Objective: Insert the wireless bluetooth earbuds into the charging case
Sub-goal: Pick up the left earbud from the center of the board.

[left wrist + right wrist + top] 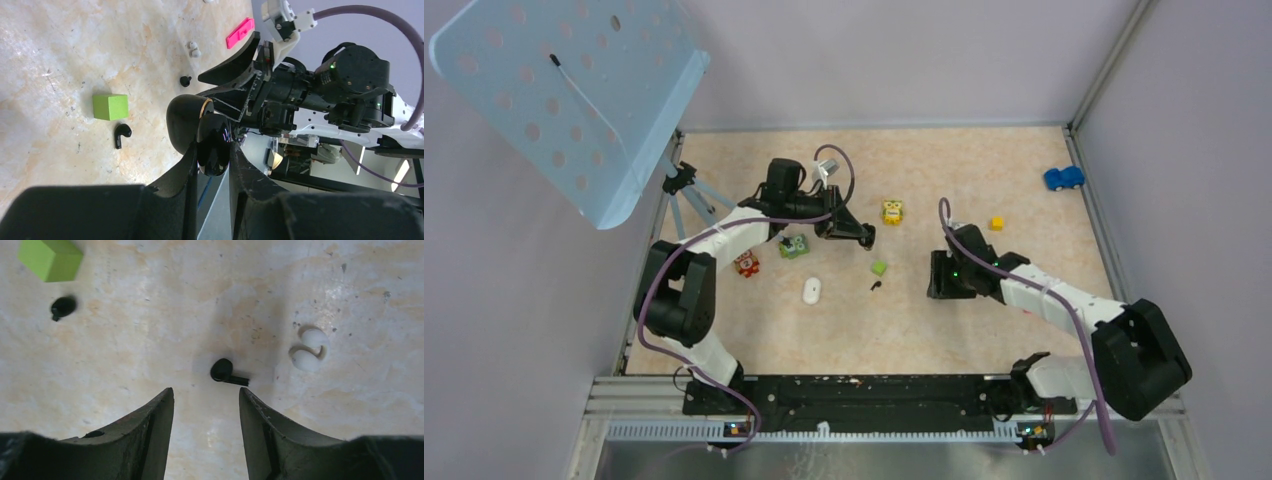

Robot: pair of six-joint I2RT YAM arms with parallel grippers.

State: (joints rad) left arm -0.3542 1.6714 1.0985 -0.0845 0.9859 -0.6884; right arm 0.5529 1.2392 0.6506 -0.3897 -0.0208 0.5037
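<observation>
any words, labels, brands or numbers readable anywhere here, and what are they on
No text can be read in any view.
The charging case: glossy black, no lettering shows.
The pink piece: some relief on it, too blurred to read.
The yellow toy: printed pattern, too small to read.
The green cube: plain faces, nothing printed.

Left gripper (214,152) clamped, right gripper (206,395) parted and pointing downward
</observation>
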